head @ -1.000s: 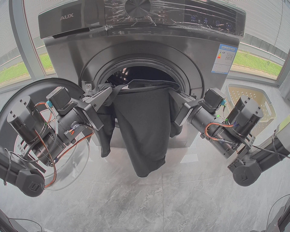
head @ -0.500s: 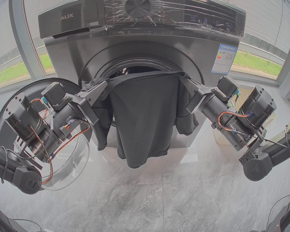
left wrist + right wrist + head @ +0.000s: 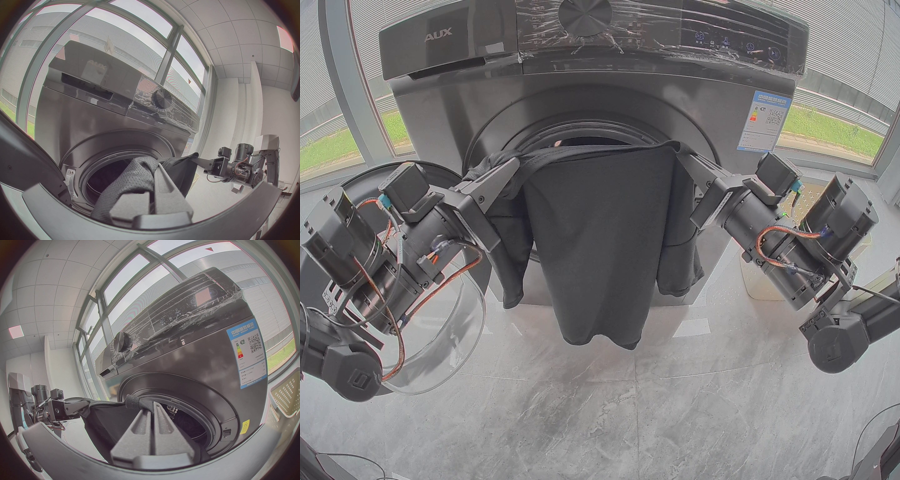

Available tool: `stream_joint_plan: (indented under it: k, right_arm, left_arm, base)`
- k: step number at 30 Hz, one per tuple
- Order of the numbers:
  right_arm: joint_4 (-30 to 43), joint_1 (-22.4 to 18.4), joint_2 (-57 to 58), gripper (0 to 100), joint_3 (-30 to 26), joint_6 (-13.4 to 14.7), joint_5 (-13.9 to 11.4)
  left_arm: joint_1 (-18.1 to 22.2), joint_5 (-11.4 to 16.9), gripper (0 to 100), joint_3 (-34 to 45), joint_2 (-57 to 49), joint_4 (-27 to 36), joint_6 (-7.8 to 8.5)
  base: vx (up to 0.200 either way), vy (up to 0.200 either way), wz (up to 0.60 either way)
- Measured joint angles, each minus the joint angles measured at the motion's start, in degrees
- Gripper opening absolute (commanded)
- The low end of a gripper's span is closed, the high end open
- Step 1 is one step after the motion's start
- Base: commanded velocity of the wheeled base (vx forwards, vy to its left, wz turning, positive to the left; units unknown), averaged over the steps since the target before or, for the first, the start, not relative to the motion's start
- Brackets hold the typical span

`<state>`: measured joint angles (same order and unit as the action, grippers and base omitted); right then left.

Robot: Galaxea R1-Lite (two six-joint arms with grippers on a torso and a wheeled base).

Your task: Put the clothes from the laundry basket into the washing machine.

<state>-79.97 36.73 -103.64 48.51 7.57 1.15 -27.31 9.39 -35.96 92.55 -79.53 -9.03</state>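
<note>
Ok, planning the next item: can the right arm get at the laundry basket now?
Probably not yet: the right gripper is shut on the black garment, held with the left gripper before the washing machine. The laundry basket itself lies unblocked nearby.

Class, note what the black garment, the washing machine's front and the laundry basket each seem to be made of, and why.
Black garment: soft knit fabric, matte; it drapes, and the left wrist view shows a fine mesh weave. Washing machine front: likely brushed metal, dull sheen. Laundry basket: probably cream plastic, perforated wall.
</note>
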Motion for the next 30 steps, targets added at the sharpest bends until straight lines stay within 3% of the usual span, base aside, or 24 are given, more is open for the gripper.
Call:
stream_joint_plan:
  k: [12, 29, 30]
  right_arm:
    - [0.02, 0.17, -0.22, 0, -0.91, 0.12, 0.07]
    - [-0.45, 2.73, -3.24, 0, -7.13, 0.41, 0.00]
    - [-0.45, 3.01, -3.52, 100, -7.22, 0.45, 0.00]
  left_arm:
    - [-0.52, 0.16, 0, 0.33, -0.05, 0.02, 0.01]
    - [-6.51, -0.44, 0, -4.85, 3.32, 1.28, -0.22]
    - [-6.56, -0.52, 0, -5.46, 3.58, 1.33, -0.27]
  base:
    - [0.000, 0.000, 0.00]
    - [0.000, 0.000, 0.00]
    - [0.000, 0.000, 0.00]
